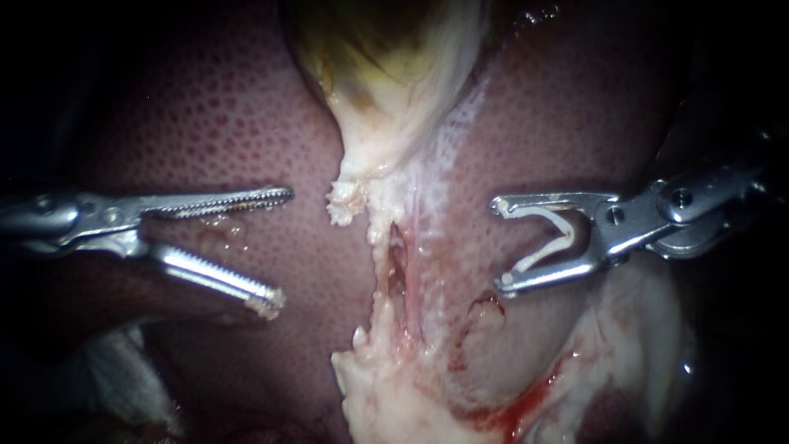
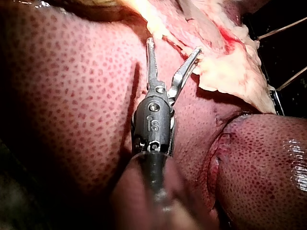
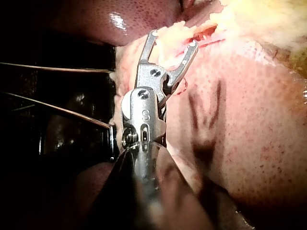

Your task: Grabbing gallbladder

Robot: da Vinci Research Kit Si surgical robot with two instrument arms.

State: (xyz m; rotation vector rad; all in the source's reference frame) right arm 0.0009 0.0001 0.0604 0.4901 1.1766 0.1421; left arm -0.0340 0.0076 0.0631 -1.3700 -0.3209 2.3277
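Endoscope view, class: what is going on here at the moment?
Two tools hover over the liver, either side of the pale tissue strip below the gallbladder. The left tool has its serrated jaws open and holds nothing. The right tool carries a white clip between its jaws. Neither touches the gallbladder yet.

Small stamped mark (image 2: 153,122) on left instrument (image 2: 173,45) wrist, likewise right instrument (image 3: 173,38); no other text, labels, signs.
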